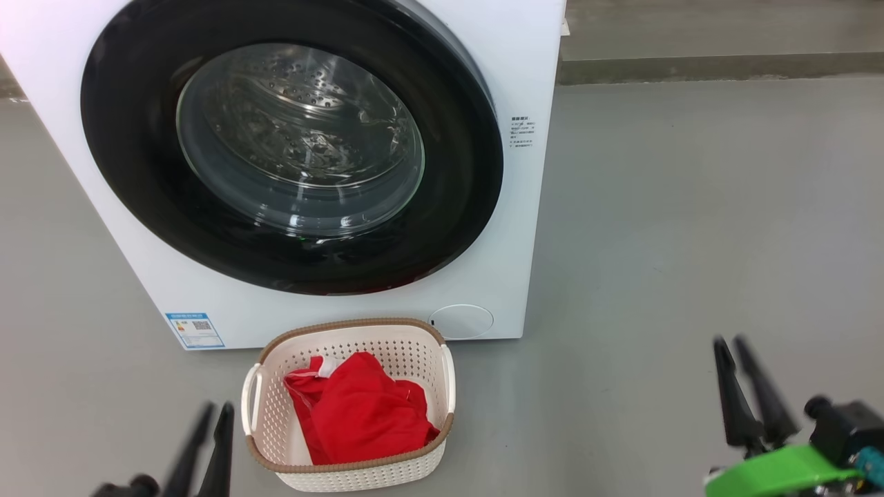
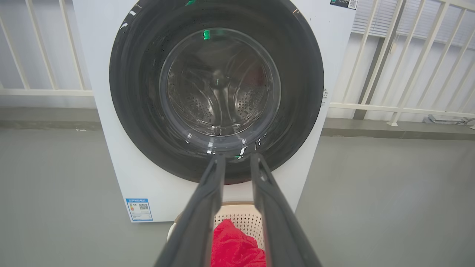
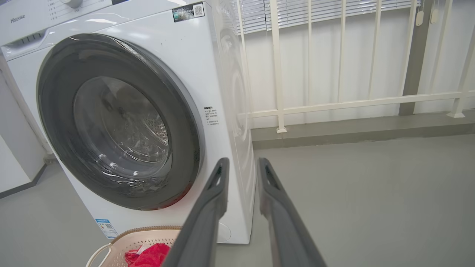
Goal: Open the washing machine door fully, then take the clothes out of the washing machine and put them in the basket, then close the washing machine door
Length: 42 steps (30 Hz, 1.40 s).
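The washing machine stands ahead with its door shut flat against the front; through the glass the steel drum looks bare. Directly before it on the floor sits the basket, with the red clothes bunched inside. My left gripper hangs just left of the basket, fingers a little apart and empty. My right gripper is well to the right over bare floor, also slightly parted and empty. In the left wrist view my left gripper points at the door above the clothes. In the right wrist view my right gripper points past the machine's right corner.
A white railing on a low grey kerb runs behind and to the right of the machine. A blue sticker and a round white flap mark its lower front. Grey floor spreads out to the right.
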Tool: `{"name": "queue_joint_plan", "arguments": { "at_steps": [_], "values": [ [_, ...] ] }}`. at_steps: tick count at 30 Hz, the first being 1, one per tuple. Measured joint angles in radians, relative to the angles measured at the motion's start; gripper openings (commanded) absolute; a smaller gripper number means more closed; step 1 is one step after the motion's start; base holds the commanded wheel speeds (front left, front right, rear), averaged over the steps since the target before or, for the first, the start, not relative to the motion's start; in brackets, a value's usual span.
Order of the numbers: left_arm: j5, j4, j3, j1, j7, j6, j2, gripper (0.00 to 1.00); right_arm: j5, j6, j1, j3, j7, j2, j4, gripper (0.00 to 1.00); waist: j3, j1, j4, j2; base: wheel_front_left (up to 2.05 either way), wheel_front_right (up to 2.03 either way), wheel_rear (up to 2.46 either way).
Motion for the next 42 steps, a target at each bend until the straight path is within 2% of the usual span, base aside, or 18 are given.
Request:
{"name": "queue_joint_plan", "arguments": {
  "at_steps": [6, 42],
  "values": [
    [-0.027, 0.045, -0.008, 0.030, 0.009, 0.000, -0.027, 0.00, 0.011, 0.000, 0.038, 0.001, 0.010, 0.016, 0.050, 0.00, 0.002, 0.0000, 0.000, 0.0000, 0.00, 0.00, 0.00],
    [-0.398, 0.062, 0.016, 0.005, 0.113, 0.000, -0.049, 0.00, 0.383, 0.000, 0.022, -0.006, 0.115, 0.016, 0.057, 0.00, 0.021, 0.0001, -0.002, 0.0000, 0.00, 0.00, 0.00]
  ]
}}
